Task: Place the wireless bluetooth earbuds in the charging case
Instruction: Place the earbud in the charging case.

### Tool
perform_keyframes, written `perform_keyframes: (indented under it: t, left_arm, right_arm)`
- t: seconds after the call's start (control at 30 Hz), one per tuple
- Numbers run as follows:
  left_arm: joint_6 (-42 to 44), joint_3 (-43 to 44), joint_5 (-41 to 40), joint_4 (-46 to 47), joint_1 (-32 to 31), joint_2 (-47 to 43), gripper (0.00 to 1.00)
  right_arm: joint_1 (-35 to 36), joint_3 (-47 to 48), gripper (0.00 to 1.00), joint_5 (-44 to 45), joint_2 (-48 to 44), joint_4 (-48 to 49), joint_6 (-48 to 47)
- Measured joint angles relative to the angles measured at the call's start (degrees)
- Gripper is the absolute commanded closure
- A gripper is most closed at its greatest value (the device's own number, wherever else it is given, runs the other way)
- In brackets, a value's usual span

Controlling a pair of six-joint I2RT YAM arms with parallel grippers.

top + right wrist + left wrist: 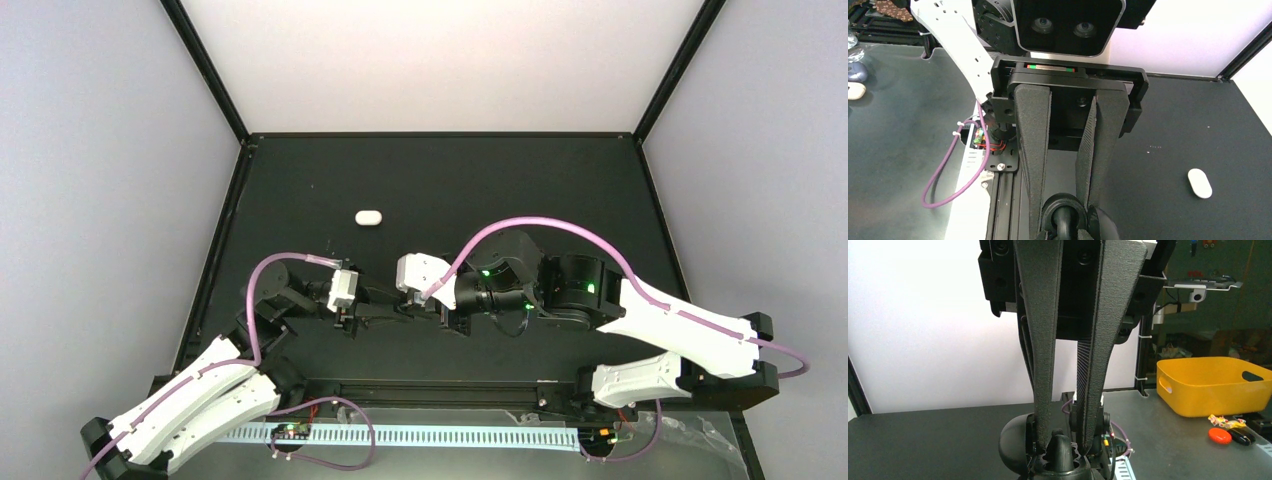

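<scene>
My left gripper point(1064, 447) is shut on a small black charging case point(1060, 465), held just above the table in the middle point(412, 312). Its domed lid point(1015, 442) hangs open to one side. A black upright piece point(1063, 447) stands between the case's wells; I cannot tell what it is. My right gripper point(1064, 227) faces the case from the other side, fingers slightly parted, tips flanking the case's round rim point(1064, 210). No white earbuds show in any view.
A white pill-shaped thing point(369, 217) lies on the black mat behind the grippers, also in the right wrist view point(1199, 183). A black rail point(430, 385) runs along the near edge. A yellow bin point(1213, 385) stands off to the side.
</scene>
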Motion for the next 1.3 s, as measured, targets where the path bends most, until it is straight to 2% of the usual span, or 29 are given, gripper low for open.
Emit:
perform_keyframes:
  t: [0.67, 1.1, 1.3]
  left_arm:
    - [0.00, 0.00, -0.07, 0.02, 0.00, 0.00, 0.98]
    - [0.00, 0.00, -0.07, 0.02, 0.00, 0.00, 0.98]
    - [0.00, 0.00, -0.04, 0.02, 0.00, -0.02, 0.98]
  right_arm:
    - [0.04, 0.00, 0.79, 1.36, -0.79, -0.68, 0.09]
    - [0.28, 0.00, 0.67, 2.54, -2.95, 0.07, 0.44]
    - [0.26, -2.19, 0.63, 7.45, -5.75, 3.80, 1.22]
